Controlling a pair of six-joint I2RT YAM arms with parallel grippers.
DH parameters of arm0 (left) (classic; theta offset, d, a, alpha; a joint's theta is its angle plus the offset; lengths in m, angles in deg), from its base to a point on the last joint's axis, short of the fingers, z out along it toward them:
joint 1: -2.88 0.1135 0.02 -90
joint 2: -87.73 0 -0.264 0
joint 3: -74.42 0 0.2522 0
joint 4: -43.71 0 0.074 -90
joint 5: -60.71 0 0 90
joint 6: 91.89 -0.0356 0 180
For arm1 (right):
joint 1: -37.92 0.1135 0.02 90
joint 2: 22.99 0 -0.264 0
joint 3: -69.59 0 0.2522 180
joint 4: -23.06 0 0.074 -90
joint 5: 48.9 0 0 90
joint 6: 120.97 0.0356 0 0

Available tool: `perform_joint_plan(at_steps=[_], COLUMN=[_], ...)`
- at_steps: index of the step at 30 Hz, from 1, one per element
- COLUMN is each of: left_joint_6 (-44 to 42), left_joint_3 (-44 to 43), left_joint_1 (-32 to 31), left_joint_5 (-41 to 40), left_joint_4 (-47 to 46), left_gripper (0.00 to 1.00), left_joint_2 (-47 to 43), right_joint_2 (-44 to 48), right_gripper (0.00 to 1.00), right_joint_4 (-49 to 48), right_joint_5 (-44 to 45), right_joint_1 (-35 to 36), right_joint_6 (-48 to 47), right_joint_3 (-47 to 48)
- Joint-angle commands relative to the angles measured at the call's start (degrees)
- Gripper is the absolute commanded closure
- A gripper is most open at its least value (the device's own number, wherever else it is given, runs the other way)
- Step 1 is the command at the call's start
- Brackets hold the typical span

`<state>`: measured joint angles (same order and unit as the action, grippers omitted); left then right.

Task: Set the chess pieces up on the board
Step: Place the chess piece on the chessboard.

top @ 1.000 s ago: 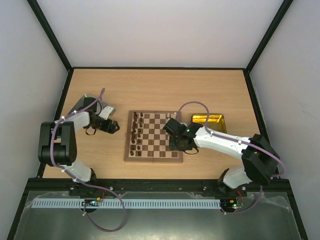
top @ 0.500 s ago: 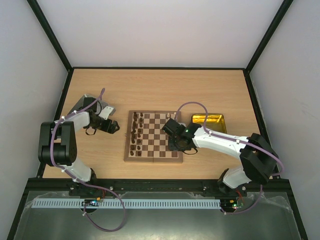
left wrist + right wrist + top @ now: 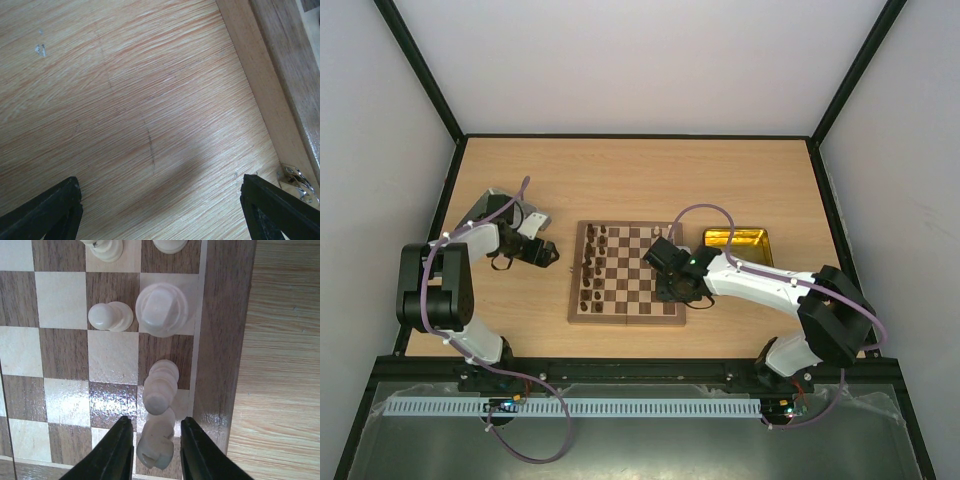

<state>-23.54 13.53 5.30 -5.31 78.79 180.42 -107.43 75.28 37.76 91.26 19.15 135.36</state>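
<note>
The board [image 3: 627, 272] lies mid-table, with dark chess pieces [image 3: 592, 265] lined up along its left side. My right gripper [image 3: 672, 290] hovers over the board's right edge. In the right wrist view it [image 3: 156, 422] is open, and a cream piece [image 3: 156, 445] stands between the fingers with a gap on each side. Just beyond it stand a cream bishop-like piece [image 3: 160, 387], a large cream piece [image 3: 161, 310] and a pawn [image 3: 106, 316]. My left gripper [image 3: 552, 253] is wide open over bare table, left of the board, holding nothing [image 3: 160, 200].
A shiny gold tin tray [image 3: 737, 243] sits just right of the board, behind my right arm. The board's brown border [image 3: 217, 340] runs right beside the right finger. In the left wrist view the board's side edge [image 3: 260, 75] carries a metal clasp [image 3: 297, 180].
My right gripper's jaws have parted from the cream piece, which now stands free between them. The right arm has shifted slightly left. The left arm has not moved.
</note>
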Motion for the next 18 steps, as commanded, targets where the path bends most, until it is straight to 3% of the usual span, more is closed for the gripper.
perform_joint_plan(at_steps=[1, 9, 12, 18], left_joint_6=[-0.76, -0.81, -0.81, -0.83], left_joint_3=[0.25, 0.26, 0.22, 0.22], left_joint_1=[-0.22, -0.22, -0.22, -0.22], left_joint_5=[1.06, 1.13, 1.15, 1.03], left_joint_4=[0.95, 0.96, 0.96, 0.98], left_gripper=[0.13, 0.13, 0.13, 0.13], left_joint_2=[0.01, -0.13, -0.22, -0.07], right_joint_2=[-0.7, -0.46, 0.01, 7.72], right_gripper=[0.73, 0.7, 0.58, 0.5], right_joint_4=[0.27, 0.55, 2.08, 11.78], right_joint_5=[0.65, 0.74, 1.95, 12.94], right_joint_1=[0.4, 0.45, 0.45, -1.97], right_joint_6=[-0.08, -0.01, -0.05, -0.17], right_joint_3=[0.9, 2.04, 3.23, 10.47])
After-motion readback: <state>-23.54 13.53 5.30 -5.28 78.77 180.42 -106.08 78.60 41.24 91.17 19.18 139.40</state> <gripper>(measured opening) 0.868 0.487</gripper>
